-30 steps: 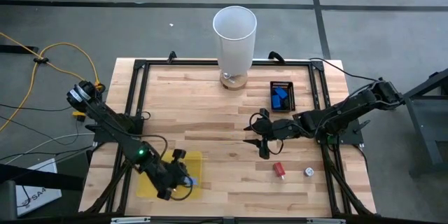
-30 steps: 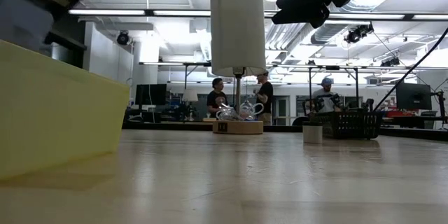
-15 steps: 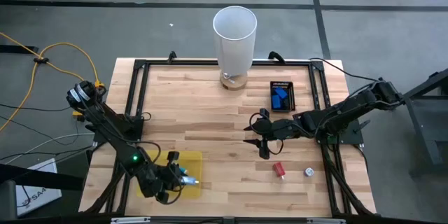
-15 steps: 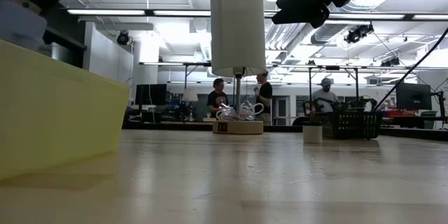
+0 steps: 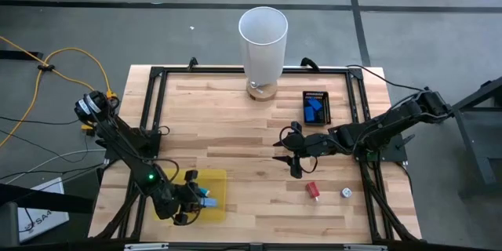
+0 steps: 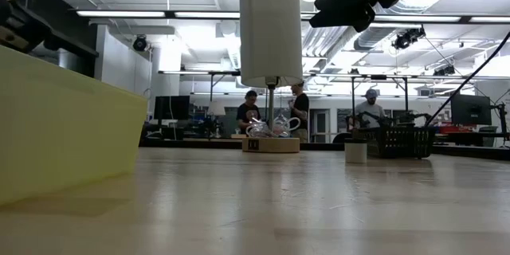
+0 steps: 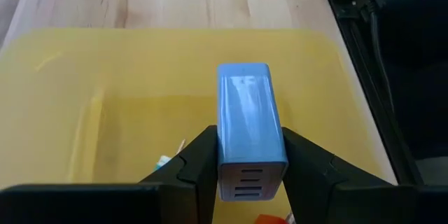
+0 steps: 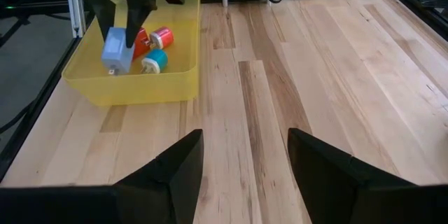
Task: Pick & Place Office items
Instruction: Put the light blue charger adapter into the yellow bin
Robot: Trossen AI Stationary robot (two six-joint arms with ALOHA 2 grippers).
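Hovering over the yellow bin [image 8: 126,87], the left gripper [image 7: 248,175] pinches a pale blue block [image 7: 248,122]; released askew, it might tip onto pieces beneath. Right gripper [image 8: 241,157] waits, spread.

Between the black fingers [image 7: 199,164] of the left gripper [image 7: 250,175] sits a pale blue rectangular plastic block [image 7: 249,127], above a translucent yellow plastic bin [image 7: 84,91]. Just beside it lie a red cylinder [image 8: 162,38] and a teal cylinder [image 8: 155,60]. Beyond the right gripper [image 8: 245,157] runs striped light wooden tabletop [image 8: 294,70].
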